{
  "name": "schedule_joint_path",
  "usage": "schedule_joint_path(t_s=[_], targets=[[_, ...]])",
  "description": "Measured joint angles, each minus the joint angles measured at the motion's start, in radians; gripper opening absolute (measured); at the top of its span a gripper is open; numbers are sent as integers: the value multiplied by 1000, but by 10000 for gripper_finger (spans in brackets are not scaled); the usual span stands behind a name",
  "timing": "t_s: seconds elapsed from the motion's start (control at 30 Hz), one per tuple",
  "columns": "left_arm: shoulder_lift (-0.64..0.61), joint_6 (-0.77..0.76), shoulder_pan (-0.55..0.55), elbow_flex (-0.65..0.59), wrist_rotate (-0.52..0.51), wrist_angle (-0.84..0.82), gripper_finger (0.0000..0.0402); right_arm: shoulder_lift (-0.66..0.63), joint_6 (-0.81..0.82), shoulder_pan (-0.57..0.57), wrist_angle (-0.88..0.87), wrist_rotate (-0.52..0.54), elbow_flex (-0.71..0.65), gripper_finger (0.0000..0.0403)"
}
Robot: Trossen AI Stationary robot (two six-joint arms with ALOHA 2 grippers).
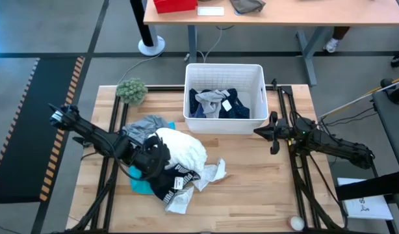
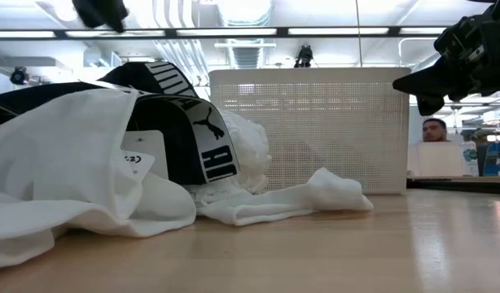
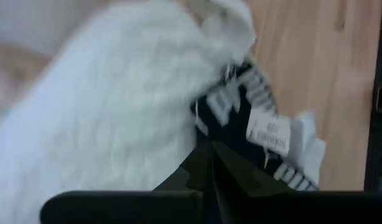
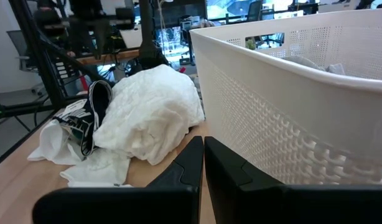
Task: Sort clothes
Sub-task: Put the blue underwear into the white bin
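Note:
A pile of clothes lies on the table in front of the white bin [image 1: 224,71]: a white garment [image 1: 185,148], a grey one [image 1: 147,123], a turquoise one [image 1: 138,183], a black lettered waistband piece [image 1: 166,182] with a tag, and white socks [image 1: 211,172]. A dotted navy garment [image 1: 238,109] and a grey one [image 1: 209,101] lie inside the bin. My left gripper [image 1: 159,158] is shut, above the pile's left side. My right gripper [image 1: 258,132] is shut and empty beside the bin's right wall [image 4: 284,112]. My left gripper's shut fingertips [image 3: 205,149] point at the place where the white garment [image 3: 116,112] meets the black waistband piece [image 3: 241,118]. They do not touch the cloth or hold any of it.
A fuzzy green ball [image 1: 131,90] sits at the table's far left. A small pale ball [image 1: 295,223] lies near the front right edge. Bare wood lies between the pile and my right arm. A person [image 2: 433,130] sits beyond the table.

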Motion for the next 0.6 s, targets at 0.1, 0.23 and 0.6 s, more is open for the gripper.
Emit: schedule_joint_path(t_s=[0.1, 0.23, 0.6], targets=[[-7, -42, -3, -63, 45, -3, 24, 0, 0, 0, 0, 0, 0, 0], [0, -62, -8, -127, 98, 24, 71, 0, 0, 0, 0, 0, 0, 0], [55, -35, -34, -232, 116, 326, 249, 0, 0, 0, 0, 0, 0, 0]])
